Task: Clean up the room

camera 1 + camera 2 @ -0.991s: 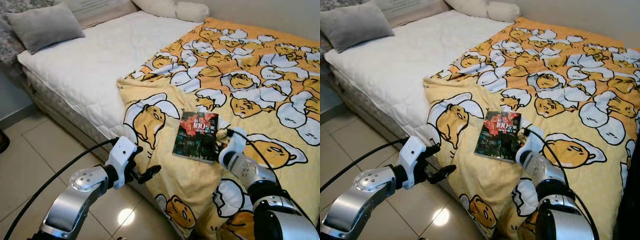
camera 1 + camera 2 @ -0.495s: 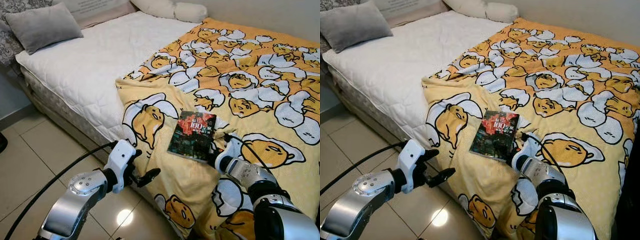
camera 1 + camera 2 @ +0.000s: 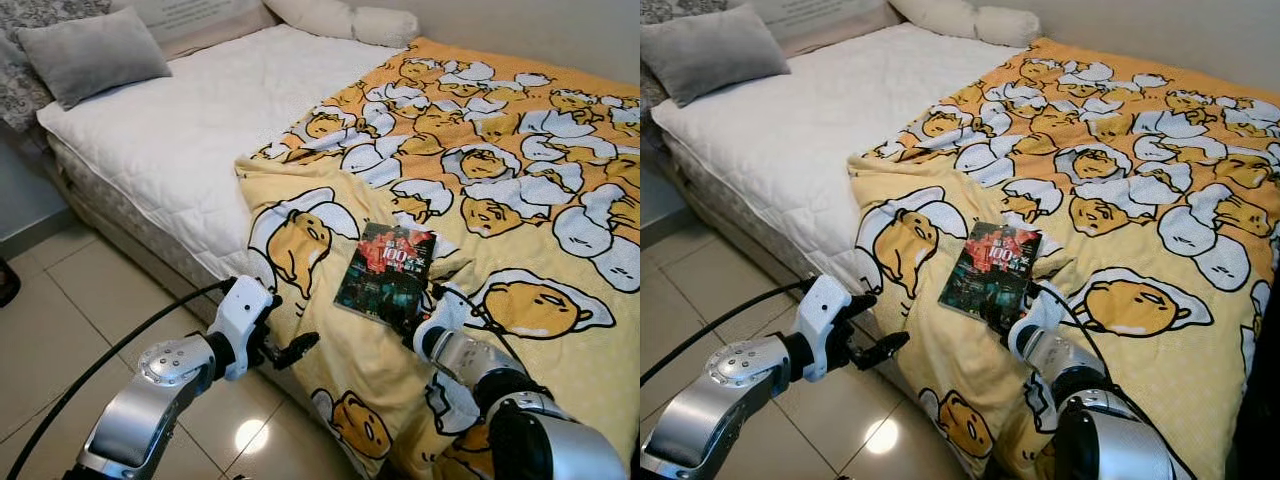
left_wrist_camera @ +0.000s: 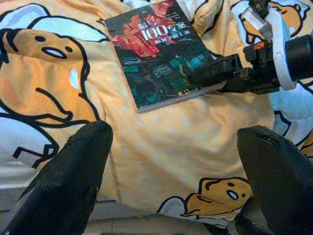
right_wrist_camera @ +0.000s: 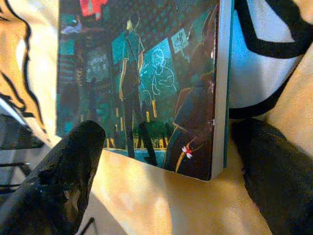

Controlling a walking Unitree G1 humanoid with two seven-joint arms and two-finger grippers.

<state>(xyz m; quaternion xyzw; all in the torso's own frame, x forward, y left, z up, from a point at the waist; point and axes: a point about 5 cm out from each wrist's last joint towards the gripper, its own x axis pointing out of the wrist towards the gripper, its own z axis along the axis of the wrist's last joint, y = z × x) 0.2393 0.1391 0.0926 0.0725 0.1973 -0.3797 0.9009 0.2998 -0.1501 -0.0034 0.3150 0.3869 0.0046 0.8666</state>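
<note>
Right wrist view: my right gripper (image 5: pixel 161 166) fingers spread around the paperback book (image 5: pixel 146 83) corner; it's light, stiff, so I'd pinch its near edge off the soft blanket (image 3: pixel 520 200). Left gripper (image 3: pixel 285 335) fingers released.

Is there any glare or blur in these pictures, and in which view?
Left eye view: a bright glare spot on the floor tile. Right wrist view: the book is fairly sharp, the near black fingers blurred. Left wrist view: the fingers also soft.

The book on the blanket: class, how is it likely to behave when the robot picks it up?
The book looks thin and soft-covered, so probably light and slightly bendy. Lying flat on the soft blanket, its edge may sink when the right gripper presses.
</note>
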